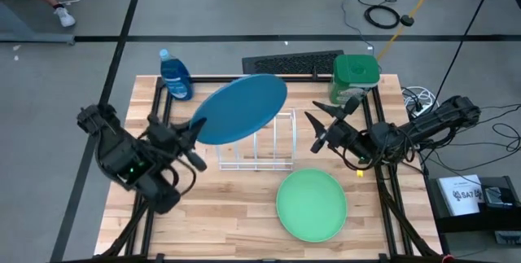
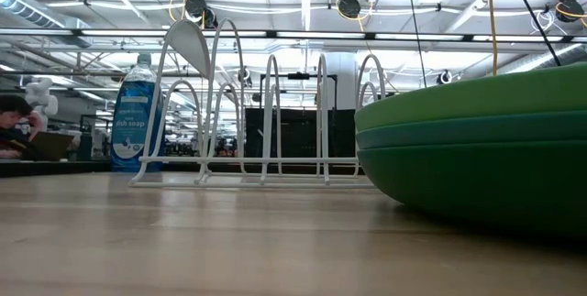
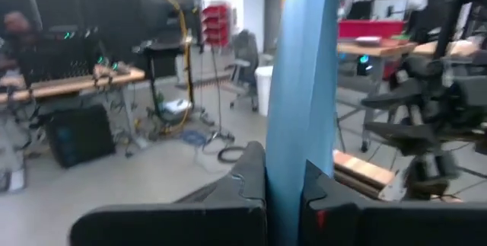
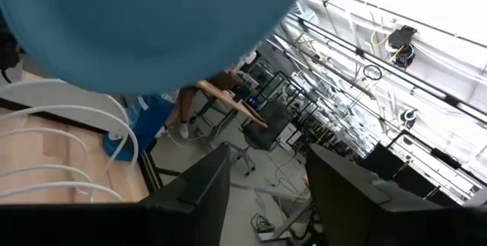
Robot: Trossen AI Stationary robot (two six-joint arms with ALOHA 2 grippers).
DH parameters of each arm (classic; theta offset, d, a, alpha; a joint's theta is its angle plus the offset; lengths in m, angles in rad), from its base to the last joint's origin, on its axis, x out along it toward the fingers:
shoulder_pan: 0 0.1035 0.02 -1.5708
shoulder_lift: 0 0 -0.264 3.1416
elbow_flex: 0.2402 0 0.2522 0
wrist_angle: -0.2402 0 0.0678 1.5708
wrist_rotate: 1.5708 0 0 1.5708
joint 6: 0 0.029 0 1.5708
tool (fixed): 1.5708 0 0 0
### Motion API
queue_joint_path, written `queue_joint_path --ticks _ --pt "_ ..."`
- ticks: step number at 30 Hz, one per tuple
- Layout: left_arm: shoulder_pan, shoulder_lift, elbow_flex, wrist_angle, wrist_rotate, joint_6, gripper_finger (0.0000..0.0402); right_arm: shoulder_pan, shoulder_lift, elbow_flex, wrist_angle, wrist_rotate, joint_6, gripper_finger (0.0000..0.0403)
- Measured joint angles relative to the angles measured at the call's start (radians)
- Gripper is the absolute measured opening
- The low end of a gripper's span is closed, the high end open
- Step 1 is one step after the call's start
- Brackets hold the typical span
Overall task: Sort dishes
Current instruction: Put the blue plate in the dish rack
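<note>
Take the white wire rack [image 1: 259,145] in the middle of the wooden table [image 1: 220,214] as the landmark. Nearest the front edge of the table, in front of the rack and a bit toward the right arm's side, sits a stack of plates with the light green plate [image 1: 312,205] on top. In the low view the stack fills the right side, with a teal plate [image 2: 477,129] under the light green one and a dark green plate [image 2: 486,181] at the bottom. The rack stands upright with no plate in its slots. The blue plate [image 1: 238,108] is up in the air, tilted, over the back left part of the rack. The left gripper [image 1: 192,124] sits just left of the rack and pinches the rim of the blue plate between its two fingers, pressed tight on it; the left arm reaches in high from the table's left side. The right gripper [image 1: 326,124] hangs just right of the rack, close to the blue plate but not touching it, with its fingers spread apart and nothing between them; the right arm stretches in from the right side. Behind the rack, at the far left corner, stands a blue soap bottle [image 1: 175,76]. Behind the rack on the far right is a green box [image 1: 356,76], and a dark box-like thing stands beyond the far edge.
</note>
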Motion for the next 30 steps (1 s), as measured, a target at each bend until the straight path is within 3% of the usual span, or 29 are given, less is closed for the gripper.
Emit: queue_joint_path --ticks 5,13,25,30 --pt "-0.051 0.035 -0.007 0.112 -0.029 0.118 0.0006 0.0 0.0 0.0 0.0 -0.021 -0.009 0.0164" --pt "-0.049 0.12 -0.007 0.174 -0.029 0.182 0.0006 0.0 0.001 0.0 0.002 -0.281 0.051 0.0164" --pt "-0.046 0.147 -0.007 0.165 -0.026 0.241 0.0006 -0.042 0.001 0.0 0.033 -0.232 0.022 0.0164" --pt "-0.012 0.09 -0.007 0.143 -0.022 0.316 0.0006 -0.049 0.001 0.0 0.023 -0.229 0.023 0.0164"
